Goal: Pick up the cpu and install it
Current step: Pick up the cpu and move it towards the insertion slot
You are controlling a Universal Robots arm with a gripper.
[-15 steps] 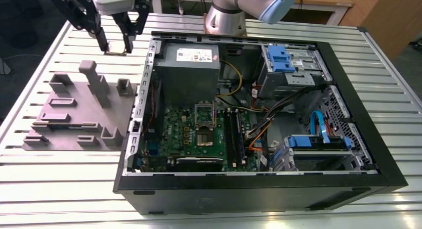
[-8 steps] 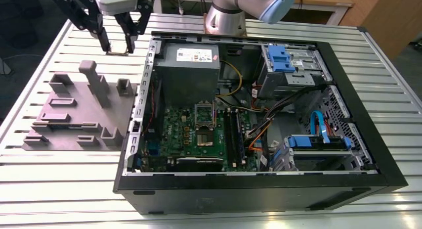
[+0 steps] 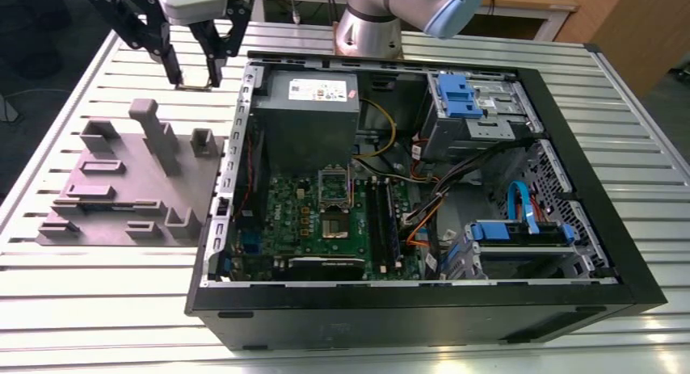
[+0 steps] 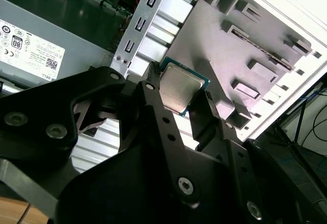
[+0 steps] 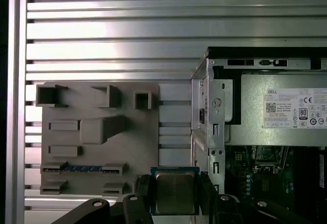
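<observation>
The open computer case (image 3: 431,309) on the slatted table (image 3: 97,285) was seen from high up and well back in the exterior view. Both wrist views were taken close behind the gripper (image 4: 180,93), one straight down, one slanted; the gripped cpu (image 5: 174,192), grey holder block (image 5: 143,132) and case edge were shared.

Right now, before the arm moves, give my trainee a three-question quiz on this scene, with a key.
1. True or false: the black claw grips the small flat square silver-topped cpu chip.
2. The claw hangs: A) outside the open black computer case, near the grey moulded plastic tray; B) deep inside the case; C) touching the tray.
3. Fill in: in the exterior view, the tray lies on the case's ____.
Key: 1 true; 2 A; 3 left.
</observation>
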